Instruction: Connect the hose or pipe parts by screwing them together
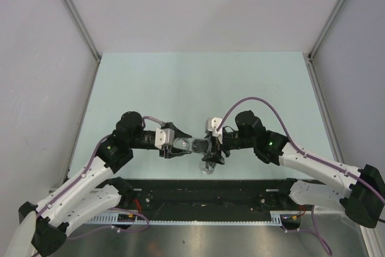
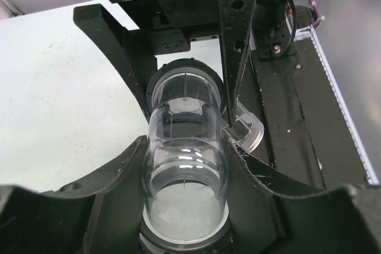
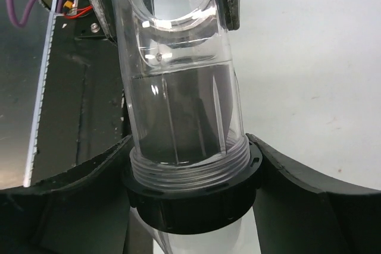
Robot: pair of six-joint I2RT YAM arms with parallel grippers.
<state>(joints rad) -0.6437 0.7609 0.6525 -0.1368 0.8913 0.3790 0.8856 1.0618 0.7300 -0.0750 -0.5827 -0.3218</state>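
Tubing, clear and hollow, sits clamped in the left gripper; the right gripper clamps its black ring.

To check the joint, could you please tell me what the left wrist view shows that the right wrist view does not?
Only the left wrist view shows a ridged clear stub beside the clear pipe. Only the right wrist view shows the pipe's threads entering the black ring. Both show pipe and ring, the left gripper on the pipe, the right gripper on the ring.
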